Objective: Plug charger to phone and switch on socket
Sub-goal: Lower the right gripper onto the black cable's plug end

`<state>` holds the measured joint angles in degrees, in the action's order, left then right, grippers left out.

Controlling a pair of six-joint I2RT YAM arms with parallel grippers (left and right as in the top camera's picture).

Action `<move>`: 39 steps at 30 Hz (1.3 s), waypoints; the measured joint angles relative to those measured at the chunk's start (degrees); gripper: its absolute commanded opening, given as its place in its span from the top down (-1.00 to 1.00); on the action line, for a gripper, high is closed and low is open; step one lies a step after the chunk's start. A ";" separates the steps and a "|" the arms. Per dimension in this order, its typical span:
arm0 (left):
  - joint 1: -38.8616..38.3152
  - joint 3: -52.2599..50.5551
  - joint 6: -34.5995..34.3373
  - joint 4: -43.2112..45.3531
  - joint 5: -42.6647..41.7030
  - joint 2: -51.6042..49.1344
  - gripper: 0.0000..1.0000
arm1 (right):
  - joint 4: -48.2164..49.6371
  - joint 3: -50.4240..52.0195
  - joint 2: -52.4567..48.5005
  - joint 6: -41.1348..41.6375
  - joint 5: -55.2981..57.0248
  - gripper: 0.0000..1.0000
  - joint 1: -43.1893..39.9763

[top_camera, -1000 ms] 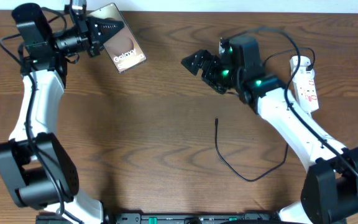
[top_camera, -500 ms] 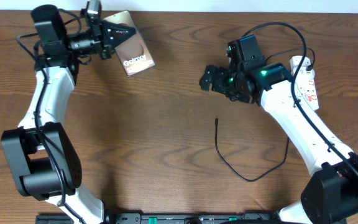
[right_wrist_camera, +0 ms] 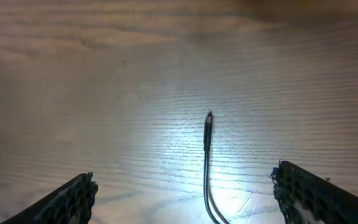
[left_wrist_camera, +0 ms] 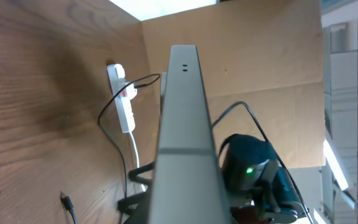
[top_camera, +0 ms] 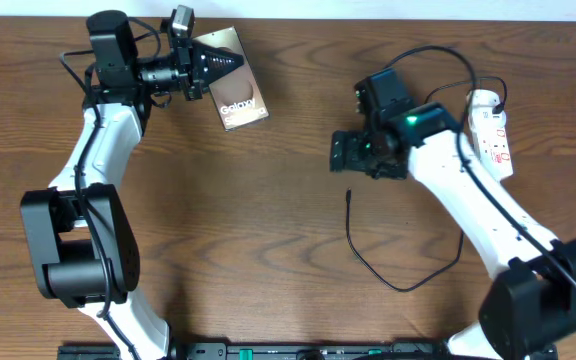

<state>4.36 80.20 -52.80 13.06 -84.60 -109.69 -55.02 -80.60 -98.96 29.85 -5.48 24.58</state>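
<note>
Holding the phone (top_camera: pixel 240 92) up while the charger (top_camera: pixel 349 228) lies on the table (top_camera: pixel 218 230)

The charger is a thin black cable lying on the brown wooden table; its small straight tip points toward the far edge of the table, and the rest of it bends in a loop back toward the right arm. In the right wrist view the tip (right_wrist_camera: pixel 207 127) lies flat on the wood in a bright patch of light. The right gripper (top_camera: pixel 353 155) hangs just past the tip, on the far side of it; its two fingers stand wide apart with nothing in them, and the tip shows in the gap between them but is not touched. The phone is near the far left of the table, well apart from the charger; its brown-grey face with white "Galaxy" letters looks up. The left gripper (top_camera: pixel 206 68) is closed tight across the far part of the phone; in the left wrist view the phone (left_wrist_camera: pixel 182 124) shows only as a thin grey edge. The socket (top_camera: pixel 493 135), a white power strip with red marks, lies at the far right of the table, beside the right arm.
</note>
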 measured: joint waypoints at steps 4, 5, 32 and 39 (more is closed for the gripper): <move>-0.13 0.00 0.55 -0.02 -0.07 0.00 0.86 | 0.02 0.00 -5.16 0.11 1.16 -0.81 2.89; -0.13 0.00 0.59 -0.02 -0.09 0.00 0.85 | 0.20 0.02 -6.71 0.31 1.42 -0.79 3.58; -0.13 0.00 2.10 -1.18 -0.20 0.00 0.85 | -0.94 2.01 -13.51 8.55 6.93 -0.46 5.55; -0.13 0.00 2.78 -2.16 -0.20 0.00 0.88 | -0.52 5.35 -13.51 10.05 7.02 -0.38 5.55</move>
<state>4.23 80.20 -50.02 10.90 -84.79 -109.69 -55.55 -75.24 -112.46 39.90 1.54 30.13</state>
